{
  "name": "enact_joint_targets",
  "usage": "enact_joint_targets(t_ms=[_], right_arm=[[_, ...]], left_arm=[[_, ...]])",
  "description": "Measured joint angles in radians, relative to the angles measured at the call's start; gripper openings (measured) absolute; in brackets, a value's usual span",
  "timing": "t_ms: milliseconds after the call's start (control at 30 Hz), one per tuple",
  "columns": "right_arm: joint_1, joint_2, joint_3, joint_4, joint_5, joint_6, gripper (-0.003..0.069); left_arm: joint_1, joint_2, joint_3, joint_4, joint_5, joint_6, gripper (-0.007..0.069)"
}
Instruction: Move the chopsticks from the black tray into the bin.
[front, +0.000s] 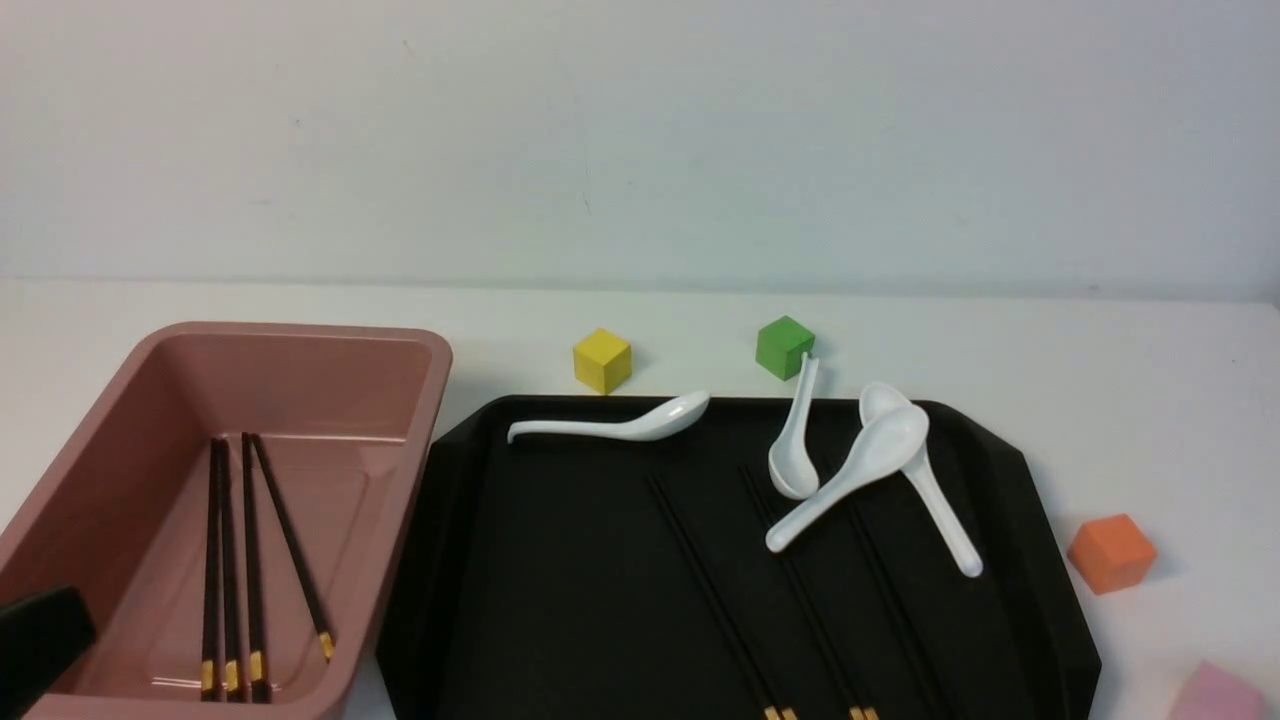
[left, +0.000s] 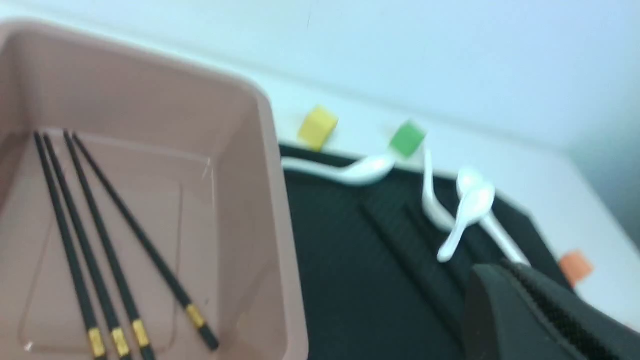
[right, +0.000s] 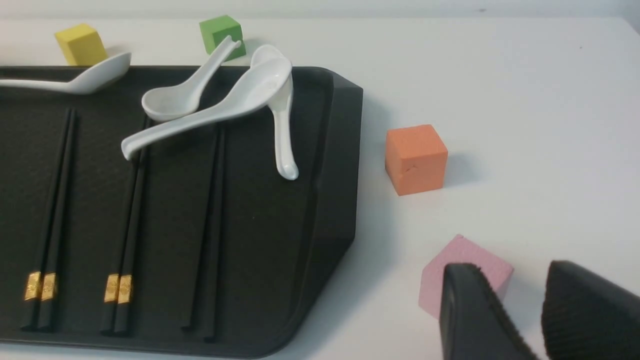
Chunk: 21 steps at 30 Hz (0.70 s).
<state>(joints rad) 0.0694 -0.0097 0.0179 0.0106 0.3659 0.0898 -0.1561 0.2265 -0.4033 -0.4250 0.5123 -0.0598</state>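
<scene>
Chopsticks (right: 127, 225) are lying in three pairs on the black tray (right: 325, 210), with gold bands showing on two pairs by the near rim. Off the tray, the right gripper (right: 515, 280) is hovering beside a pink block (right: 470, 257), its fingers spread and empty. The left gripper (front: 45, 630) is showing one dark finger at the near corner of the bin (front: 300, 340); its fingers are pressed together. Four more chopsticks (front: 250, 560) are resting on the bin's floor. Farther back, four white spoons (front: 850, 470) are lying on the tray, two of them crossing. A yellow block (front: 602, 360) and a green block (front: 784, 346) are sitting just past its far rim.
</scene>
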Motion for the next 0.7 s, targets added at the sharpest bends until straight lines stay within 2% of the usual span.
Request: enact_joint_targets(t_ms=[200, 567, 700], right_arm=[[0.000, 0.000, 0.000, 0.000, 0.000, 0.000, 0.0240], [0.000, 0.000, 0.000, -0.001, 0.000, 0.000, 0.0240], [0.000, 0.000, 0.000, -0.001, 0.000, 0.000, 0.0240]], left_arm=[[0.000, -0.120, 0.068, 0.012, -0.088, -0.031, -0.0013], [0.000, -0.124, 0.079, 0.073, -0.101, -0.032, -0.0013], [0.000, -0.124, 0.154, 0.114, -0.142, -0.032, -0.0013]])
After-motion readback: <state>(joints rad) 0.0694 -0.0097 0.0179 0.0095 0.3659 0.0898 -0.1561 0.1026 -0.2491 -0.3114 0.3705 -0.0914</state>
